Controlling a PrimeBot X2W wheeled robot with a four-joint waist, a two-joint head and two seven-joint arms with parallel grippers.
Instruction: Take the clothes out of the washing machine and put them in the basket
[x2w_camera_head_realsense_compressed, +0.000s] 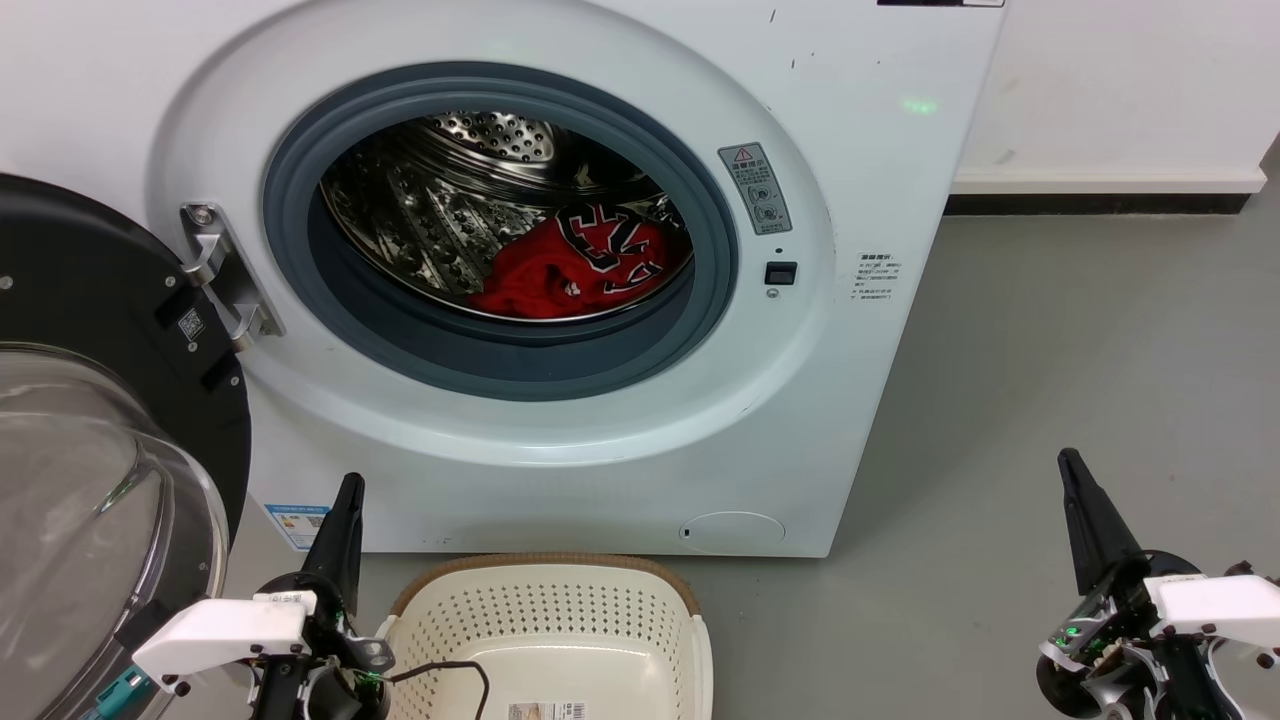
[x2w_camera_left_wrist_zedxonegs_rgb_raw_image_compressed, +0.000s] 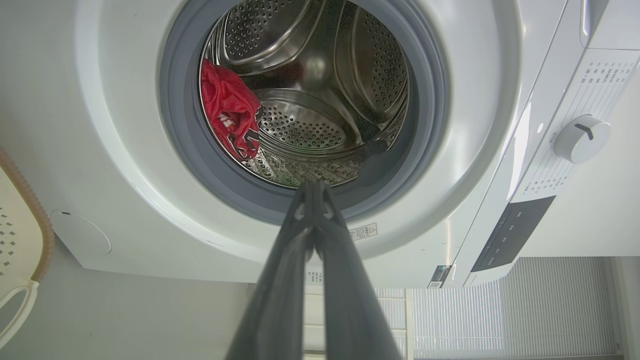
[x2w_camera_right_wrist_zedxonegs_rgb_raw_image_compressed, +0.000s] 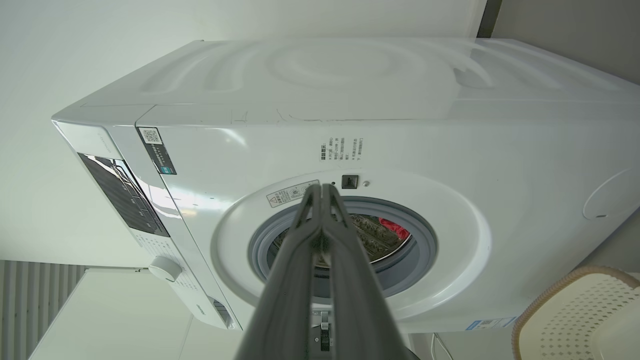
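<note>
The white washing machine stands in front of me with its black-rimmed glass door swung open to the left. Red clothes with black lettering lie at the bottom of the steel drum; they are also seen as clothes and clothes from the wrists. The cream basket sits empty on the floor below the porthole, with its rim seen from the right wrist. My left gripper is shut beside the basket's left edge. My right gripper is shut, low at the right, well off the machine.
Grey floor stretches to the right of the machine, up to a white wall with a dark skirting. The open door takes up the left side. A thin black cable droops over the basket's near left rim.
</note>
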